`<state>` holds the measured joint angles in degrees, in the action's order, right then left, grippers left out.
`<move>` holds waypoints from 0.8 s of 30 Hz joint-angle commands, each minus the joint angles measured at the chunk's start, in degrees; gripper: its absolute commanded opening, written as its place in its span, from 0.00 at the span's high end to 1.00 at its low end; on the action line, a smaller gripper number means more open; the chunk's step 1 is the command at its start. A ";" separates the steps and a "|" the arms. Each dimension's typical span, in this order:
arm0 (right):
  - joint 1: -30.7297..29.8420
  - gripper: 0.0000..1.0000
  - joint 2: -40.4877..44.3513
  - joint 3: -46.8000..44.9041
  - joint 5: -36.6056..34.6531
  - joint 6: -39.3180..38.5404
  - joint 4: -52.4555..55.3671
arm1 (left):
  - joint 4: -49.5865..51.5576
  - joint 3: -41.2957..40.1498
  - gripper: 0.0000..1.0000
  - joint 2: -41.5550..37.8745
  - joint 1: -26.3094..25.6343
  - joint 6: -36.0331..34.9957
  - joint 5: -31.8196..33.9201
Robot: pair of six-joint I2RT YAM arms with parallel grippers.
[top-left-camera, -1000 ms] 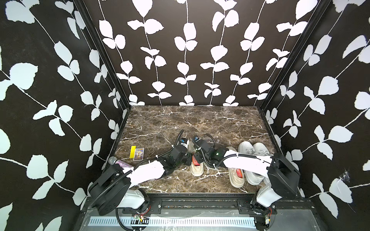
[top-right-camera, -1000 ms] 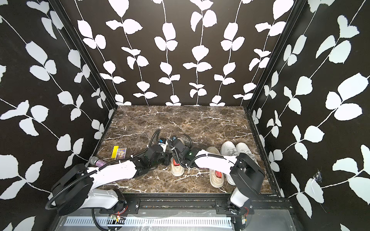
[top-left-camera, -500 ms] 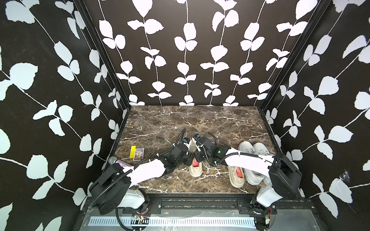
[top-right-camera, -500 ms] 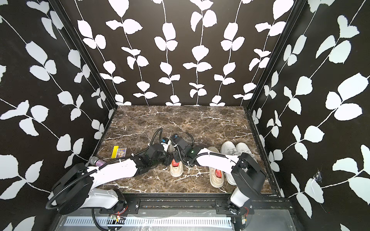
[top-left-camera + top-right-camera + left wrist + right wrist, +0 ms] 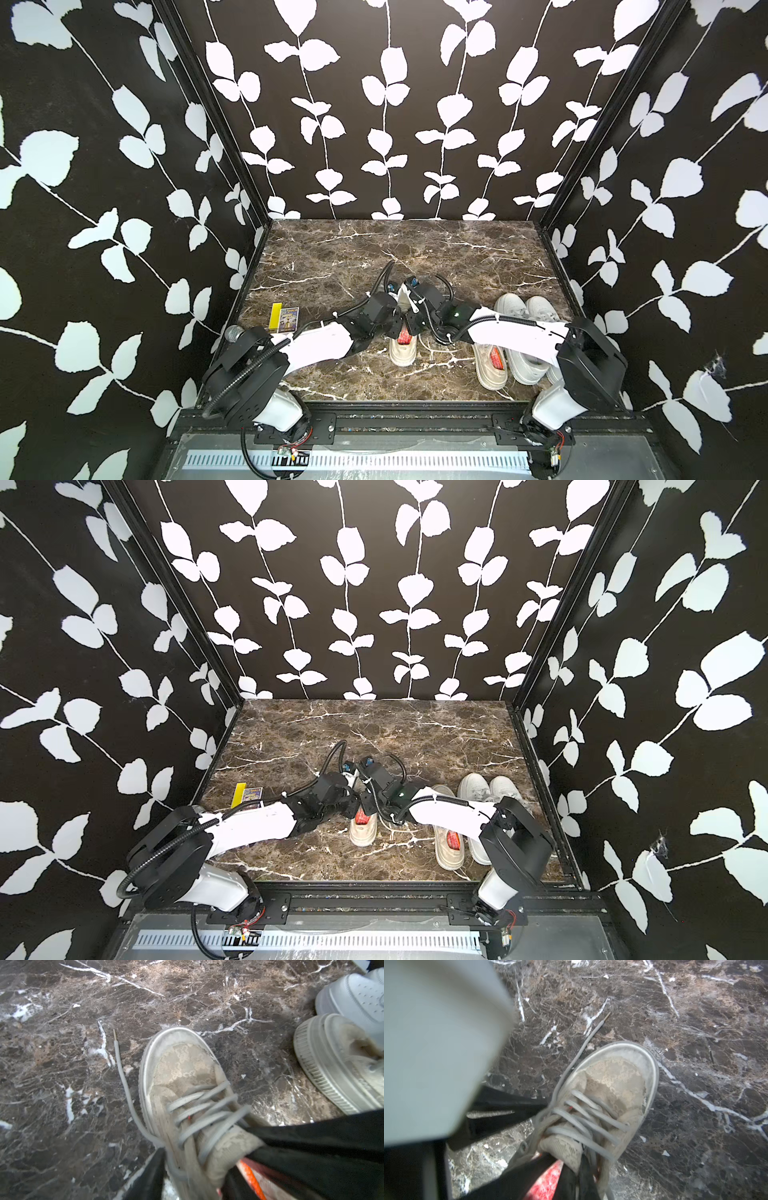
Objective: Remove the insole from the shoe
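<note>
The red insole (image 5: 403, 336) lies inside a worn beige shoe (image 5: 402, 353). Only a strip of it shows at the shoe's mouth. The shoe sits on the marble tabletop (image 5: 353, 257), towards 6 o'clock from its centre, toe pointing to 12 o'clock and heel to 6.

You will probably find the insole thin, light and bendy, more likely to fold than to slide. Its heel edge looks like the best place to pinch, peeling up and back towards 6 o'clock. The shoe is likely light too and may rise with it unless pinned.

Both claws meet over the shoe's mouth. The right claw (image 5: 413, 323) is closed, with red showing between its fingers in the right wrist view. Whether it pinches the insole is unclear. The left claw (image 5: 392, 323) has fingers either side of the laced flank, and you cannot tell whether it clamps or stands free. A loose lace (image 5: 122, 1076) trails off the shoe.

Around 4 o'clock lie a matching beige shoe (image 5: 490, 365) and a pair of white sneakers (image 5: 528, 332). At 9 o'clock is a yellow card box (image 5: 284, 318).
</note>
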<state>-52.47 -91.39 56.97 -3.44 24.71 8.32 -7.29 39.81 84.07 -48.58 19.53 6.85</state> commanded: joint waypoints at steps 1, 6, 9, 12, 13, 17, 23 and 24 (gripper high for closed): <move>-1.27 1.00 2.65 -1.26 2.89 -0.50 -3.56 | -3.61 2.57 0.74 0.86 -0.02 -1.91 0.19; -1.25 0.97 3.55 -2.34 0.91 0.12 -3.66 | -3.52 2.64 0.95 1.26 0.02 -0.43 0.22; -1.25 0.90 4.25 -2.57 -0.72 0.09 -3.06 | -3.50 2.38 1.00 1.02 -0.03 1.03 0.95; -1.28 0.84 5.13 -2.92 -2.00 0.33 -2.30 | -3.33 2.11 1.00 0.92 -0.03 2.85 2.26; -1.24 0.82 5.49 -3.09 -2.25 0.36 -2.08 | -3.35 2.06 1.00 0.92 -0.02 3.46 2.38; -1.24 0.69 7.35 -3.96 -3.44 0.95 -0.79 | -3.34 2.35 1.00 1.53 -0.02 5.44 2.37; -1.25 0.63 11.46 -5.59 -3.90 2.80 1.77 | -3.17 3.03 1.00 2.68 -0.02 7.67 2.33; -1.32 0.63 12.20 -5.85 -3.77 3.33 2.24 | -3.20 2.99 1.00 2.76 -0.02 7.98 2.35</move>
<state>-53.52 -81.45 52.05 -5.98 26.13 8.93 -8.67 41.17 86.65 -48.71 25.17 7.66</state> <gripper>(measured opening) 0.368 0.071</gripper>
